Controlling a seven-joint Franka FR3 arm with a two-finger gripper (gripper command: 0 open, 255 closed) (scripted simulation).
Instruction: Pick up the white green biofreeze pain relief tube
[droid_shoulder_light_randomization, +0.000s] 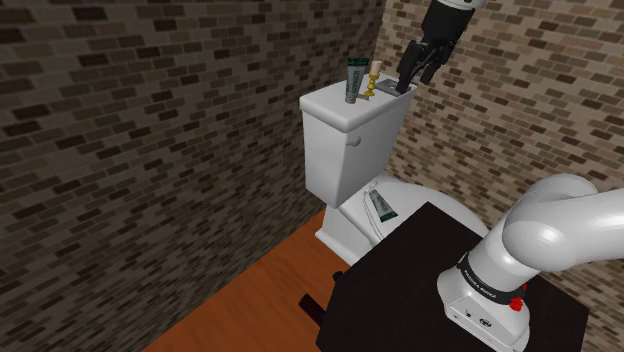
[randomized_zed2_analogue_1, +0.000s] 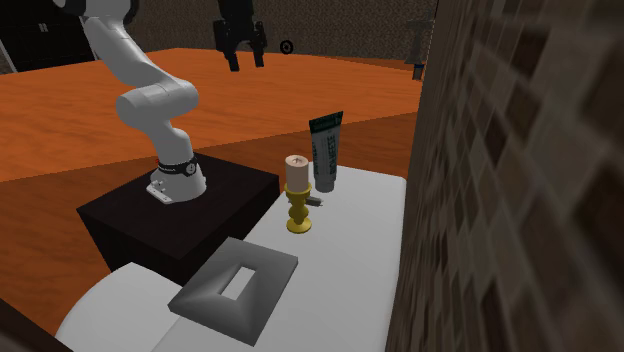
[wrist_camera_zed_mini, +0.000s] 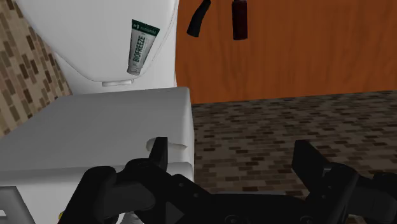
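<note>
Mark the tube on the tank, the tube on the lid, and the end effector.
Tube on the tank (randomized_zed2_analogue_1: 326, 150): second exterior view, mid body.
Tube on the lid (wrist_camera_zed_mini: 140, 49): wrist view, printed face.
End effector (randomized_zed2_analogue_1: 247, 62): second exterior view, between the fingertips.

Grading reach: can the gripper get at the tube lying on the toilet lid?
Probably yes: the tube lies bare on the toilet lid with nothing over it, and the open gripper hangs above the tank's edge.
</note>
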